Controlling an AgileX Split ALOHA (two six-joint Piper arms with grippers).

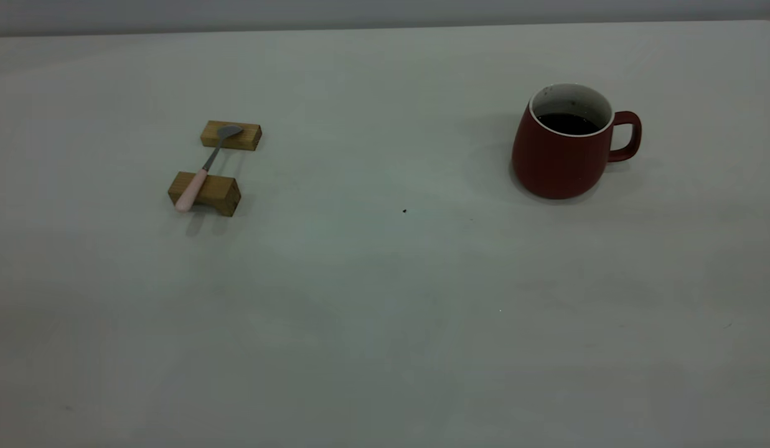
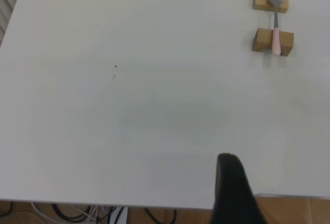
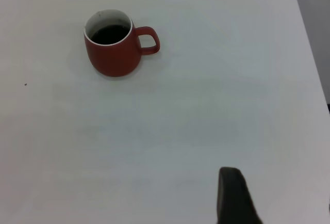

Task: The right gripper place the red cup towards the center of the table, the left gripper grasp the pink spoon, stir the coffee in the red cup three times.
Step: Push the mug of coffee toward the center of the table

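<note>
Currently red cup (image 1: 562, 158) sits upright on the right side of the bench (image 1: 385, 298), well off center, handle pointing outward to the right, coffee (image 1: 568, 123) low inside. Likely heavy, rigid ceramic, spill risk if tilted; best hold looks like the handle or rim. Pink spoon (image 1: 204, 169) bridges two wooden blocks (image 1: 205, 193) on the left, well apart from cup; light, slim, take by the raised handle. Right gripper (image 3: 234, 195) and left gripper (image 2: 234, 190) each hang back near the bench edge, one finger visible only; left jaws open, right partly open.
</note>
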